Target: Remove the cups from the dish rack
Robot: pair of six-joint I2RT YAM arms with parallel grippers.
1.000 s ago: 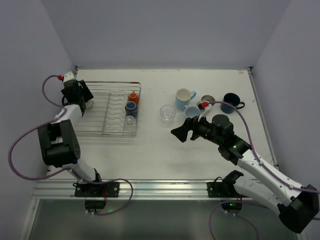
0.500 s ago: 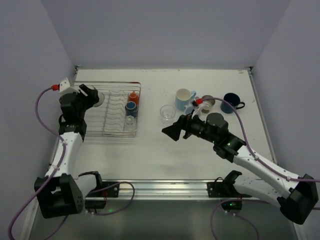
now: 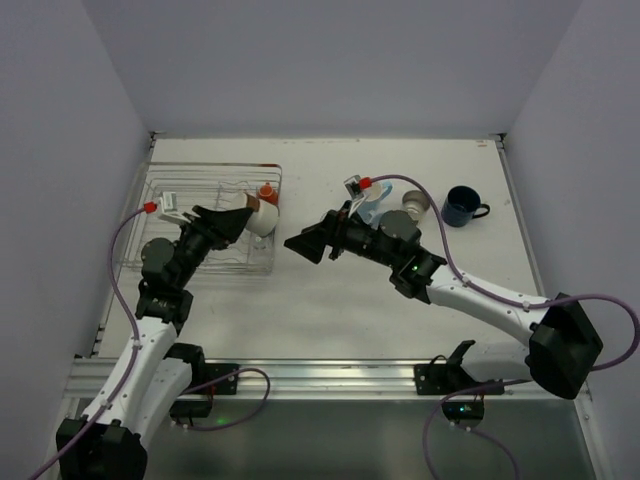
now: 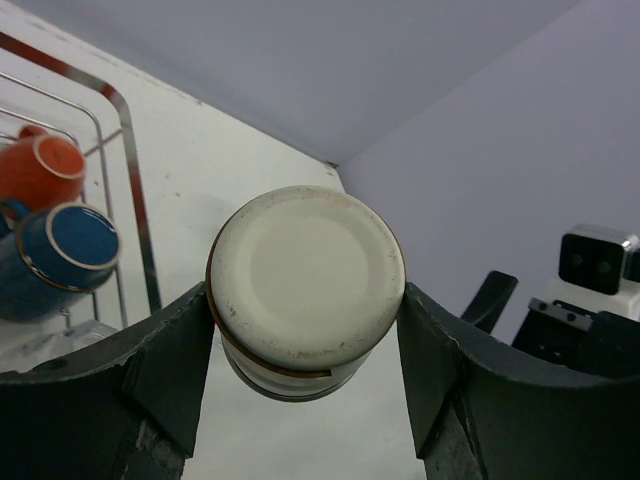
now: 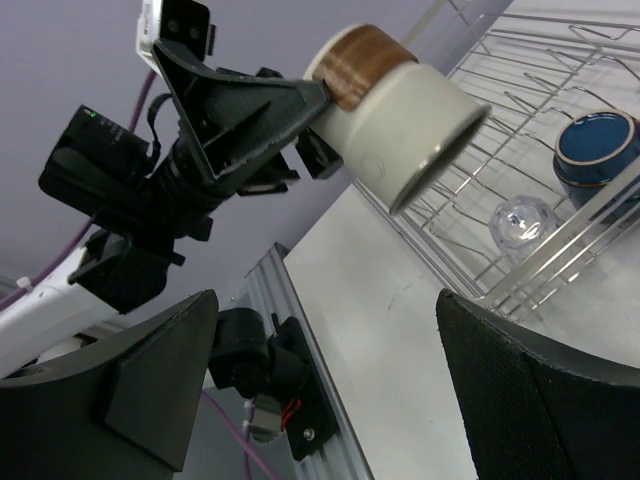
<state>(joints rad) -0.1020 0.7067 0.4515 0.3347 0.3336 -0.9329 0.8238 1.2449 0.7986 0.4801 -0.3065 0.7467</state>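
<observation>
Left pincer [image 3: 245,215] clamped on a cream cup [image 3: 262,220]; right pincer [image 3: 300,241] spread wide, holding nothing.

Its fingers press the cup's sides at the brown-banded end. The cup is lifted and lies sideways, base toward the left wrist and mouth toward the right arm; from above it appears at the right edge of the dish rack [image 3: 215,167]. The right pincer hangs just beside it over the table [image 3: 300,310], jaws facing the cup but apart from it. An orange cup [image 3: 266,193], a blue cup [image 5: 597,145] and a clear glass [image 5: 520,222] sit in the rack. A navy mug [image 3: 462,205] and a metal tumbler [image 3: 416,202] stand on the table behind the right arm.
</observation>
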